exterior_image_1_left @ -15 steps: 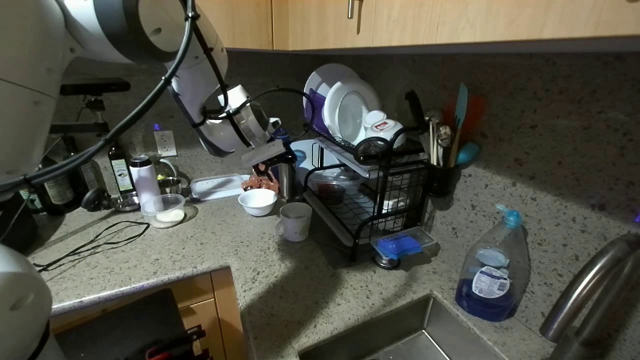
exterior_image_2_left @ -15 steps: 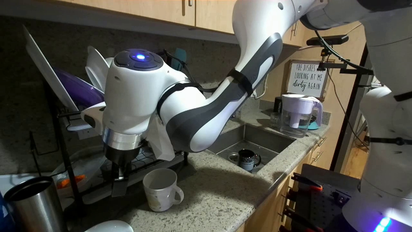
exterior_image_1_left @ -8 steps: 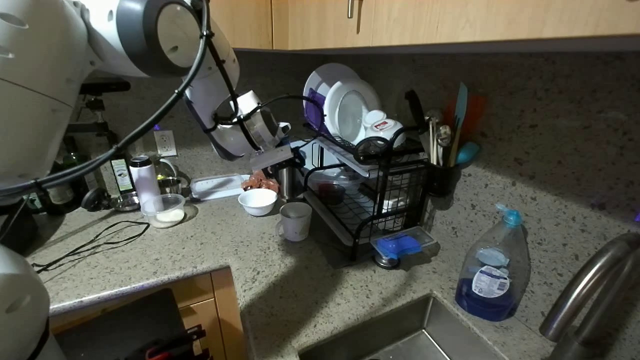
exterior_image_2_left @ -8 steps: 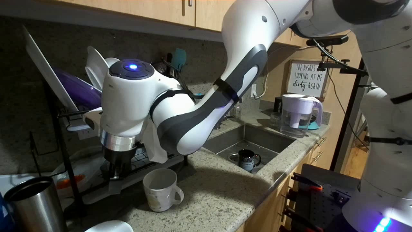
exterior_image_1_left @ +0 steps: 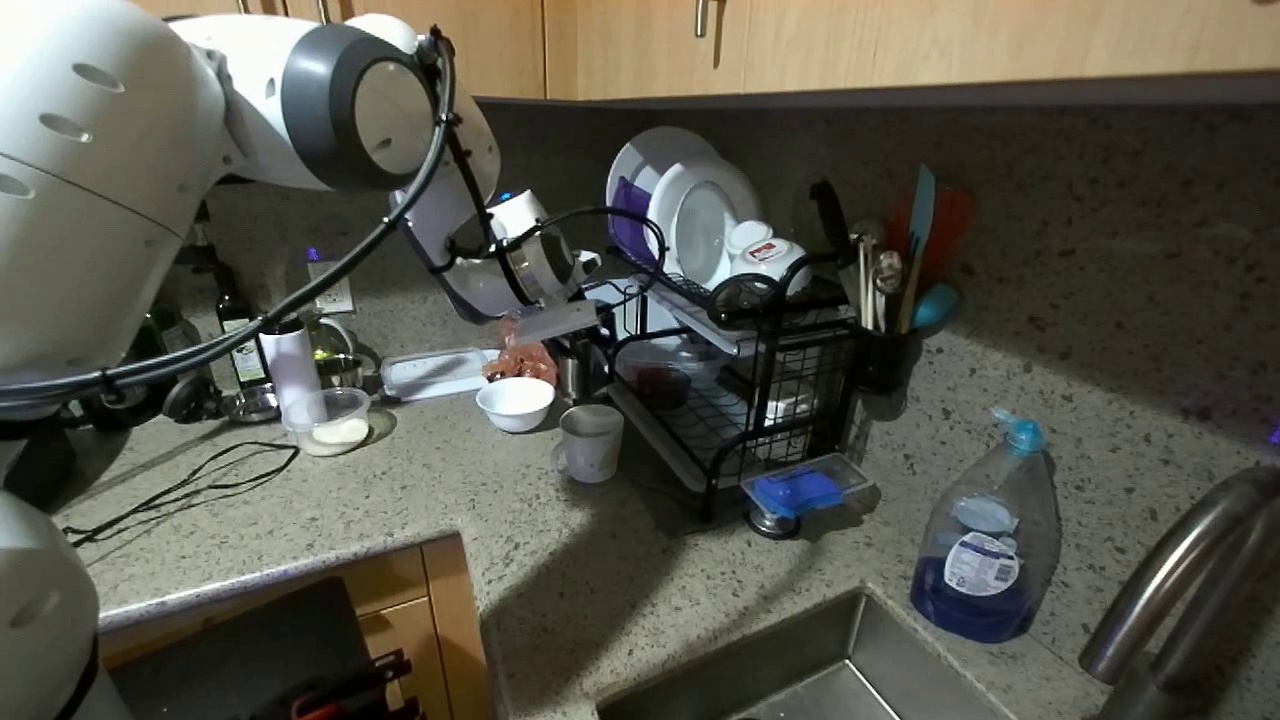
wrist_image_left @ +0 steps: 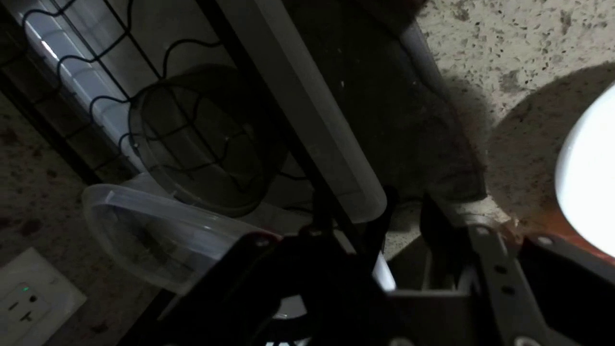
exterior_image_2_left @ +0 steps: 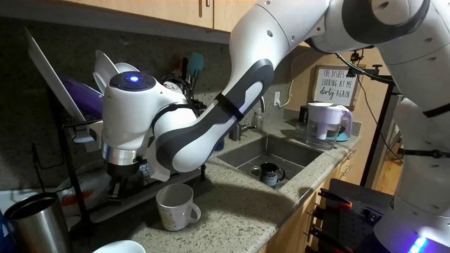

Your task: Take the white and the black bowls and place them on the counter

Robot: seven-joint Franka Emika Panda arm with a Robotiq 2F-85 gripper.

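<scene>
The white bowl stands upright on the speckled counter; it also shows at the right of the wrist view. A dark round bowl, apparently the black bowl, sits in the lower tier of the dish rack; the wrist view shows a dark round shape there through the wires. My gripper points down beside the rack's open end, between the steel tumbler and the mug. In the wrist view the gripper has its fingers apart, with no object gripped; the rack tray's end shows beyond the gap.
A white mug stands near the rack. A steel tumbler is close to the gripper. Plates lean in the upper tier. A clear tub lies by the rack, and a sink is farther along.
The arm has moved steadily toward the rack and slightly lower. A finger seen broad and pale earlier now looks narrower and darker. Bowls, mug and rack have stayed put.
</scene>
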